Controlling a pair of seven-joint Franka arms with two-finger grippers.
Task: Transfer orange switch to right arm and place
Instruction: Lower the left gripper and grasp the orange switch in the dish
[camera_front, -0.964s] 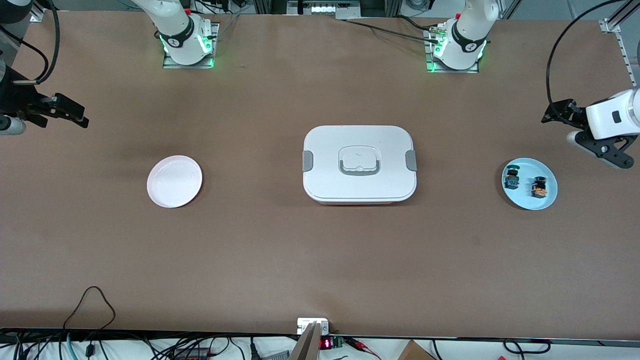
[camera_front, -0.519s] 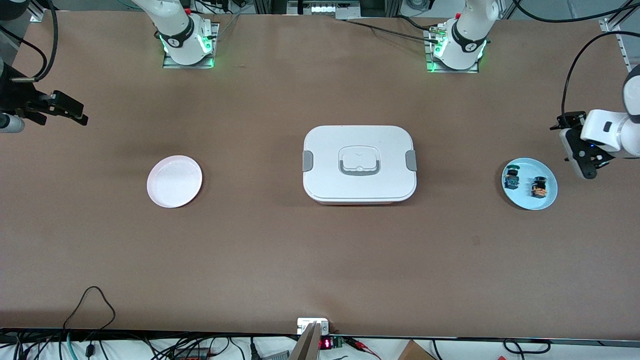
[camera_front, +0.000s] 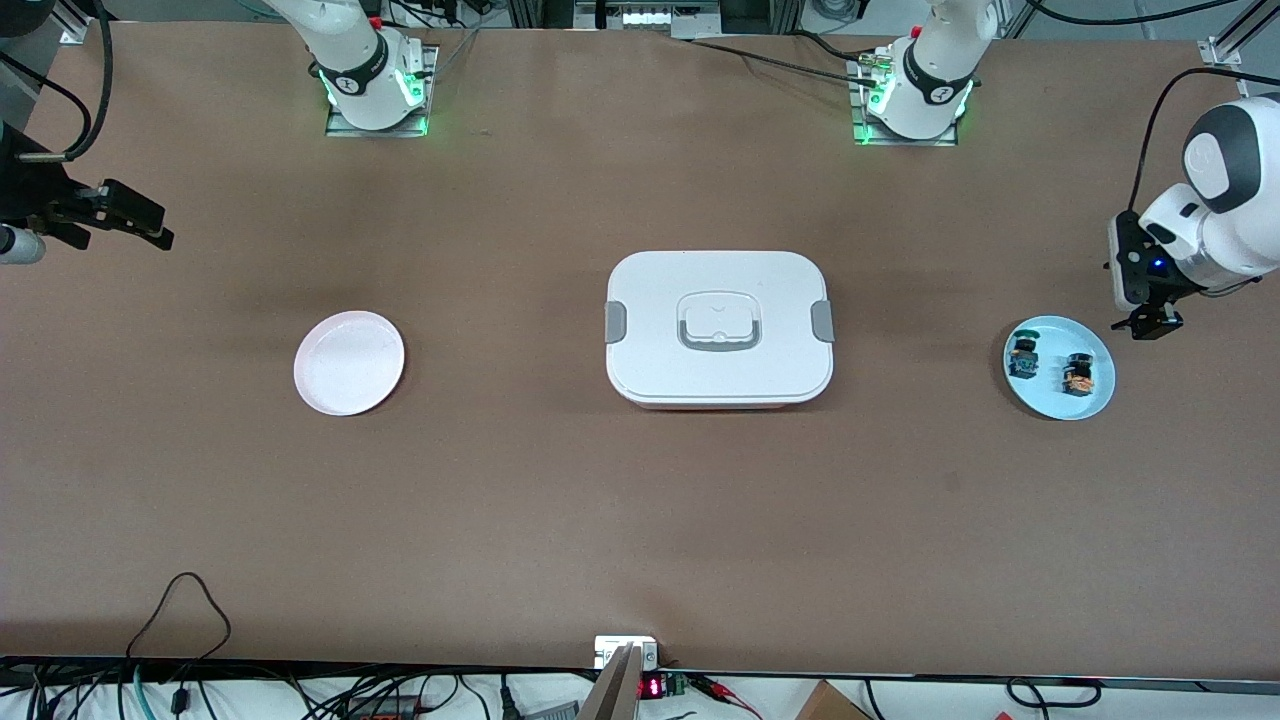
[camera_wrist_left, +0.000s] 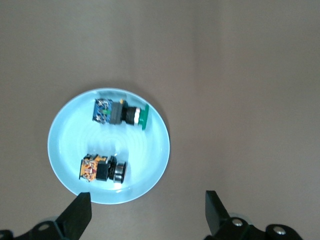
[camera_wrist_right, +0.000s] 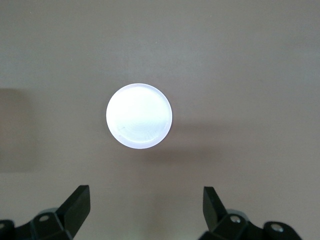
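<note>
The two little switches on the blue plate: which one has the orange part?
The orange switch, lying toward the left arm's end of the blue plate. The switch beside it has green-blue parts instead.

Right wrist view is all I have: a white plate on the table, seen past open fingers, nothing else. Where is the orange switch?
Observer: The orange switch lies on a light blue plate toward the left arm's end of the table. Nothing grips it.
Operator: Anything else on that plate?
Observer: A black switch with green and blue parts lies beside it, apart from it.
Operator: And the left arm?
Observer: The left gripper hangs open by that plate's edge, touching neither switch.
</note>
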